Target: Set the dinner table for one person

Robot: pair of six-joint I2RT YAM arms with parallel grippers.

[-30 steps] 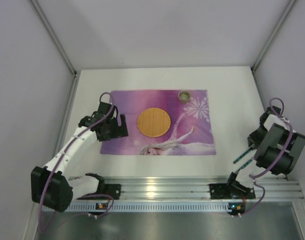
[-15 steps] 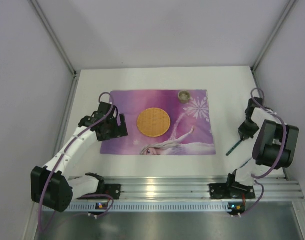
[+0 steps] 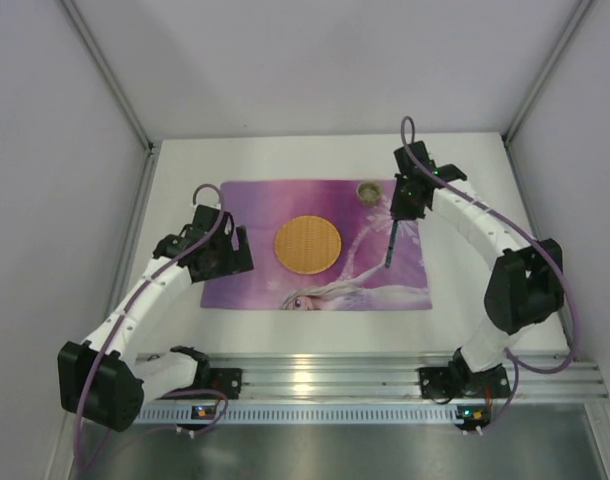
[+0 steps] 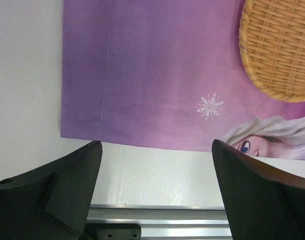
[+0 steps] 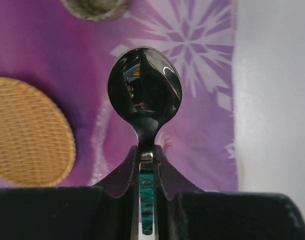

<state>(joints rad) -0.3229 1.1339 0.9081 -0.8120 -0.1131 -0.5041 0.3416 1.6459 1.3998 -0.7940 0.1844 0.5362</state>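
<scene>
The white dinner table [image 3: 470, 210] carries a purple printed placemat [image 3: 315, 205]. My right gripper [image 3: 397, 220] is shut on a spoon [image 3: 389, 250] with a green handle and holds it above the placemat's right part. In the right wrist view the fingers [image 5: 126, 167] clamp the spoon's neck, and its shiny bowl [image 5: 144, 90] sticks out ahead over the snowflake print. My left gripper [image 3: 230, 256] is open and empty at the placemat's left edge. In the left wrist view it [image 4: 156, 150] hovers over the mat's near edge and bare table [image 4: 152, 175].
A round wicker plate [image 3: 307, 244] lies mid-placemat, also in the left wrist view [image 4: 280, 45] and the right wrist view [image 5: 27, 132]. A small round cup [image 3: 368, 190] stands at the mat's far edge. The ribbed aluminium rail [image 3: 325, 375] runs along the near edge. Walls enclose the table.
My right arm has swung from the table's right edge out over the right part of the placemat, carrying the spoon. The left arm has barely moved.
</scene>
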